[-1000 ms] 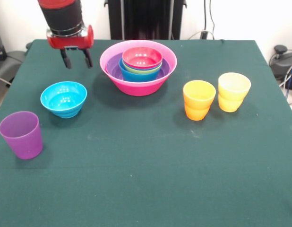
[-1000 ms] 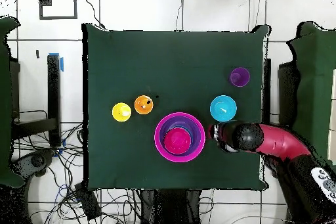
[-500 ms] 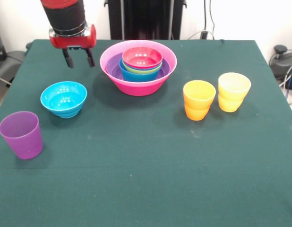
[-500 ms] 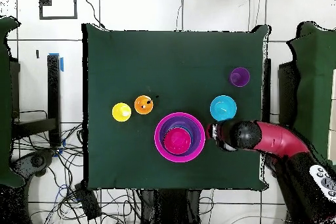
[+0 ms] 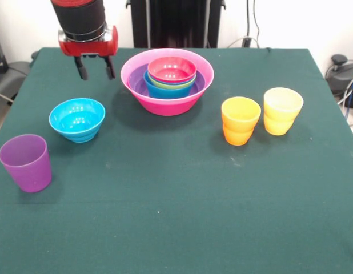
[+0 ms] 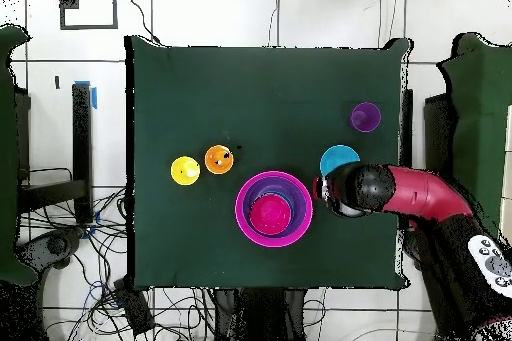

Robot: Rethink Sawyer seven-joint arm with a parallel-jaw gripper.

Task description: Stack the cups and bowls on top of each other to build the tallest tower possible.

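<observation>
Gripper [image 5: 94, 67] hangs above the table with jaws spread and empty, just behind the cyan bowl [image 5: 77, 119] and beside the tower [image 5: 167, 80] on its hot-pink bowl [image 5: 167, 101]. My read: that cyan bowl comes next. Best to drop straight over its rim, pinch one wall, lift level. Dark green tablecloth [image 5: 182, 188] below; cables trail across the tiled floor [image 6: 200, 12].
</observation>
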